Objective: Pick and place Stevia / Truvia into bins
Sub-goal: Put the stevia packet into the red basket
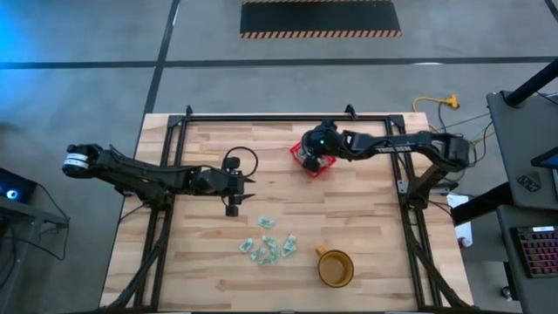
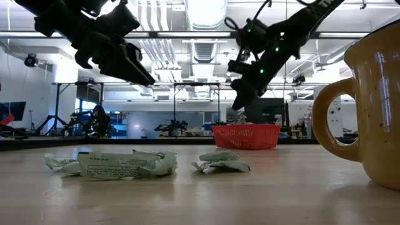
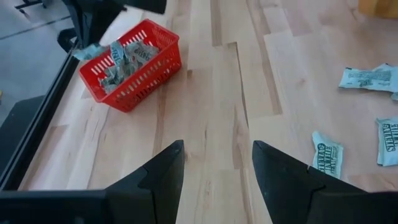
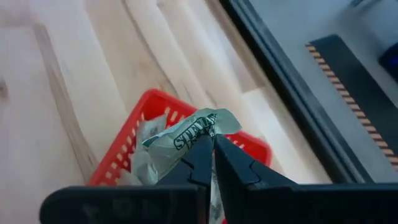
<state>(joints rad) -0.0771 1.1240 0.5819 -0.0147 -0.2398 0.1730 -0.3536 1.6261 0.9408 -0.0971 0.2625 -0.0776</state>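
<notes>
While its fingers are pinched shut on a single crumpled Stevia sachet [image 4: 189, 138], the right gripper [image 4: 213, 149] hangs directly above the red basket [image 4: 127, 152] near the far edge of the desk [image 1: 366, 227]; the basket already holds a heap of sachets. The left gripper [image 3: 216, 163], fingers partly open and empty, hovers over bare wood between the basket and the loose sachets [image 1: 268, 246] that lie scattered near the front of the desk, just beside the amber cup [image 1: 335, 268]. The step in hand appears to be the release of the held sachet into the basket. Risk: the sachet is light and gripped at one corner, so it may cling to a finger on opening, or flutter and land on the rim or outside the low wall. The heaped contents may also let a fresh sachet slide off and over the side.
</notes>
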